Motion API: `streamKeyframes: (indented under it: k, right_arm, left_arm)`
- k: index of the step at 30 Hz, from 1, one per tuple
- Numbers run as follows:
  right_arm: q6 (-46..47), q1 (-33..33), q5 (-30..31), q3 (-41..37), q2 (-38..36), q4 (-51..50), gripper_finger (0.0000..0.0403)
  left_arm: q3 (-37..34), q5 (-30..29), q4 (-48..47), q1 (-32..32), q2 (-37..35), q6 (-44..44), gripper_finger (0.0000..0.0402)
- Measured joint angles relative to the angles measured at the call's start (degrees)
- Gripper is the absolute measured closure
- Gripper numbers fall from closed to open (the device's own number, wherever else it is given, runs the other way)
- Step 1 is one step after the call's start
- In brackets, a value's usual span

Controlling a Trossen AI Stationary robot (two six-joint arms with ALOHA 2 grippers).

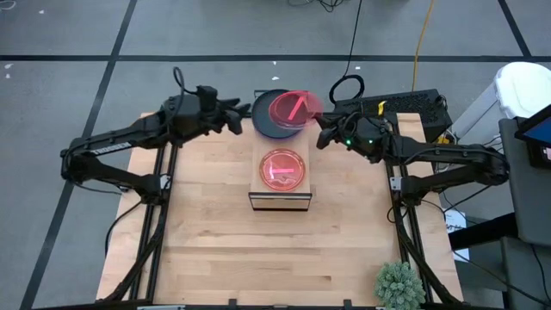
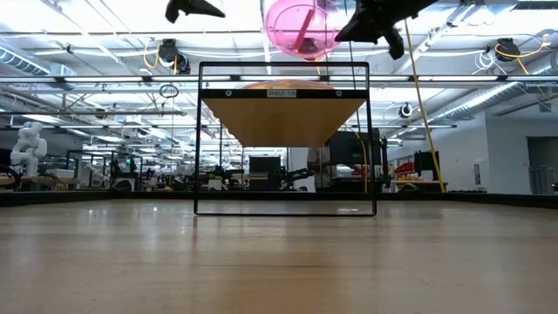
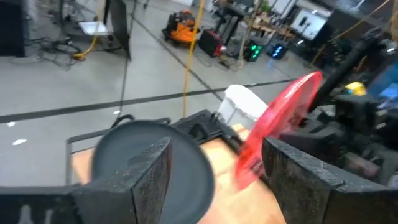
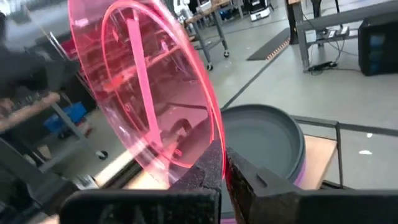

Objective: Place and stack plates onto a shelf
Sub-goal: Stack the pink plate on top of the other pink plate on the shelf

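A translucent pink-red plate is held in the air over the table's far edge, tilted, by my right gripper, which is shut on it. Below it a dark teal-black plate lies flat at the far edge on a purple plate. The shelf stands mid-table, and another pink-red plate lies flat on its wood top. My left gripper hovers open just left of the dark plate. The low view shows the pink plate high above the shelf. My right gripper pinches the pink-red plate's rim between its two fingers, at the edge facing the table's right side. The fingers come roughly level from the right. The plate is lifted clear and sits tilted, reaching out to the left of the fingers.
A green plant sits at the table's near right corner. Cables and a black box lie behind the right arm. Bare wood stretches in front of the shelf and to both sides of it.
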Motion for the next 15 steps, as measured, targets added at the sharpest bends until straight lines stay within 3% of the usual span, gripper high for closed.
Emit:
streamKeyframes:
  k: [6,15]
  right_arm:
    - [5.20,0.00,-0.62,0.00,-3.31,-4.61,0.0402]
    - [19.14,0.02,-10.34,0.00,-6.03,-11.13,0.0403]
  left_arm:
    - [-0.02,0.03,-4.61,1.97,-2.53,0.61,0.0149]
    - [-0.02,6.75,-6.89,3.90,-3.59,5.40,0.0149]
